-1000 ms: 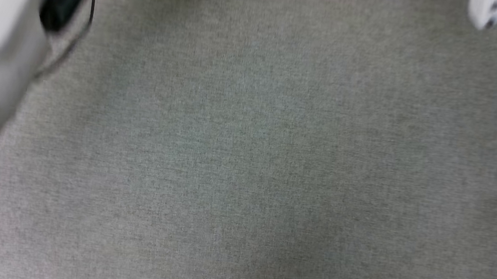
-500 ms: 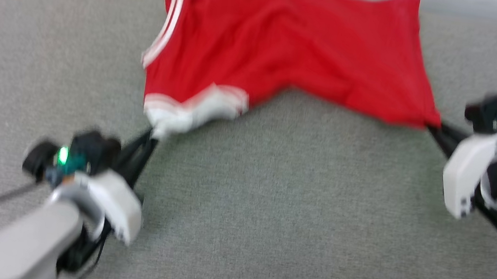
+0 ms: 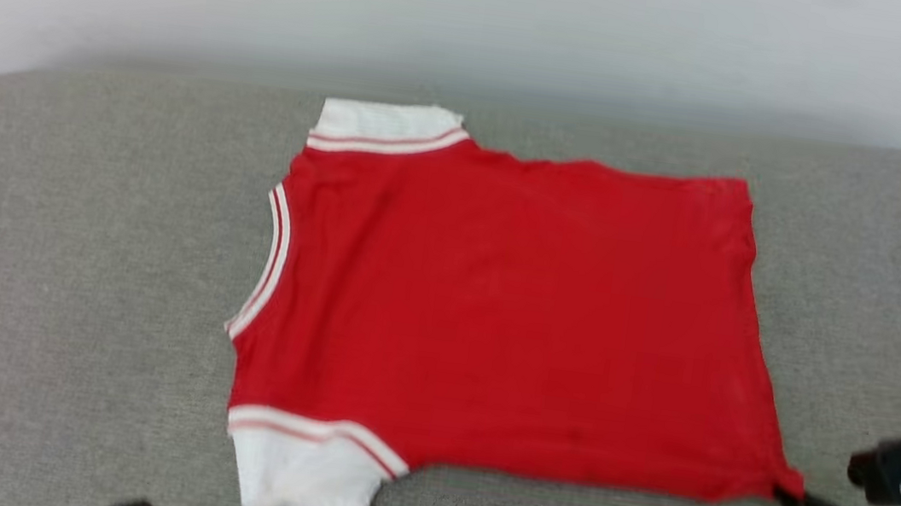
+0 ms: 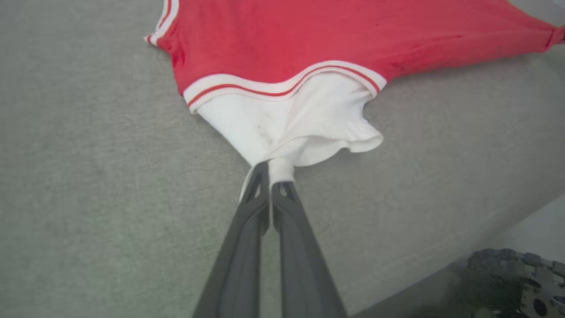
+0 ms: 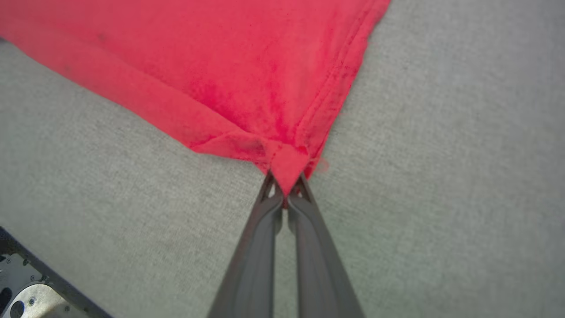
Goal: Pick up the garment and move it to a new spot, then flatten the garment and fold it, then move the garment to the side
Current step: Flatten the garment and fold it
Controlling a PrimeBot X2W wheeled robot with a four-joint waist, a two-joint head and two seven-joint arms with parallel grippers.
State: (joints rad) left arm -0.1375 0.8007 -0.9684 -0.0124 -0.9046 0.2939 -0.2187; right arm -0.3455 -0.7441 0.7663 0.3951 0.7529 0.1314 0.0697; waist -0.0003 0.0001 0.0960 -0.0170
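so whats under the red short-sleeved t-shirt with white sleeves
The red T-shirt lies spread on the grey woven fabric surface, which shows around it. Whatever lies beneath its middle is covered.

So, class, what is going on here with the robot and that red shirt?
The robot has the garment spread almost flat on the grey surface. Its left gripper is shut on the near white sleeve; its right gripper is shut on a hem corner. Nothing is folded yet.
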